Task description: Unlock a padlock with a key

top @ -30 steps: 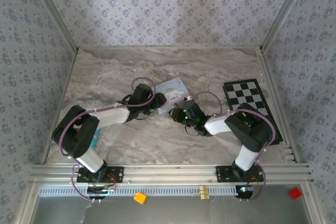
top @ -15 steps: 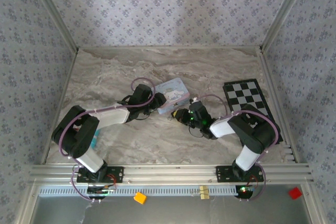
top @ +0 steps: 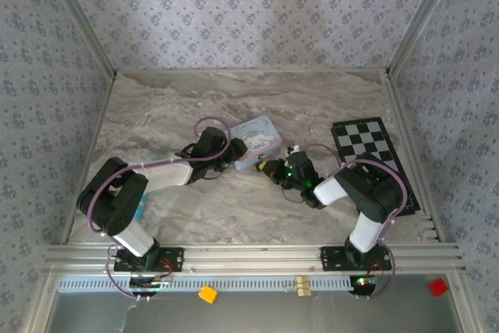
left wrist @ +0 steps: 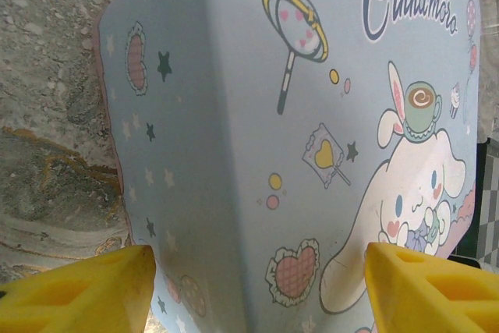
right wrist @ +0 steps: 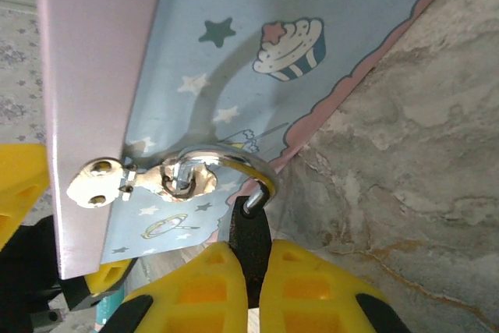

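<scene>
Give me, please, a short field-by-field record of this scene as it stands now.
surface: marble-look table
tin: pale blue, cartoon-printed, mid-table between the two arms
padlock: black body, silver shackle hooked through the tin's latch
right tool: shut on the padlock's body
left tool: jaws wide, one finger at each side of the tin's near end; grip unclear
also there: checkered mat on the table's right side

Frame centre: pale blue cartoon tin (top: pixel 261 136); right: checkered board (top: pixel 366 144) on marble tabletop (top: pixel 156 107); bottom edge: yellow cube (top: pixel 207 294) and red cube (top: pixel 438 287).
</scene>
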You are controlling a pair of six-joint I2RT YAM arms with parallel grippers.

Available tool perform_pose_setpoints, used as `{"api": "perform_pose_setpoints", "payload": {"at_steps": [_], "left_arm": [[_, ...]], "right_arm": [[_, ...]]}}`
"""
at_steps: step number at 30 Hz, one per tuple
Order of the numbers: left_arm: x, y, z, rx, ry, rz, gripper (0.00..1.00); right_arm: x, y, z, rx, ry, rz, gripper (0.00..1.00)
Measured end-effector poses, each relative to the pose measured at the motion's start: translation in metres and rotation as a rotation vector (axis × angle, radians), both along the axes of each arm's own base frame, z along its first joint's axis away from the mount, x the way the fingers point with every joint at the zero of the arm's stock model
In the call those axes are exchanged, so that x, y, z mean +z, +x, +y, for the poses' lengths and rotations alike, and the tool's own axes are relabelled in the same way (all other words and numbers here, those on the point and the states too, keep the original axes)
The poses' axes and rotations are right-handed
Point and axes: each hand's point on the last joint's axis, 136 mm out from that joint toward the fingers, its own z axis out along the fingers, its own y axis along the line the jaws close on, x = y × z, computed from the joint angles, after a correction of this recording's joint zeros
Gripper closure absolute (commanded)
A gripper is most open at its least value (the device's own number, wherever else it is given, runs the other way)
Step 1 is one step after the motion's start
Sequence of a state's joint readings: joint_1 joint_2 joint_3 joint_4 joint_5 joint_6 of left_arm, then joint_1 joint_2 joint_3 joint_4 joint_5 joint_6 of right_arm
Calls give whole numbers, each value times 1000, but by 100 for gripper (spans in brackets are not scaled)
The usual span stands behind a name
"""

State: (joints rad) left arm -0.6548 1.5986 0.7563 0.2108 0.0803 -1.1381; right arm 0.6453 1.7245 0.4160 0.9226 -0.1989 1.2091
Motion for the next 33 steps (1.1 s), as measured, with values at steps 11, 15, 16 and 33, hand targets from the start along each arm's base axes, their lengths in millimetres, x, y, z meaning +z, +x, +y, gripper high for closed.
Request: {"api": "perform_pose_setpoints", "payload": {"at_steps": [11,15,16,33], "left_arm": [[0,1,1,2,3,-3,29],[1,3,3,-18,17,-10,28],[1,4,3,-25,28,-10,29],[11,74,18,-141,206,-46,28]], "right_arm": [[-1,-6,-15,-25,-30,12,99],[13,-7,-25,-27,-94,-34,99],[17,-8,-28,-25,-113,-47,99],[16,-33,-130,33,-499,7,100]]}}
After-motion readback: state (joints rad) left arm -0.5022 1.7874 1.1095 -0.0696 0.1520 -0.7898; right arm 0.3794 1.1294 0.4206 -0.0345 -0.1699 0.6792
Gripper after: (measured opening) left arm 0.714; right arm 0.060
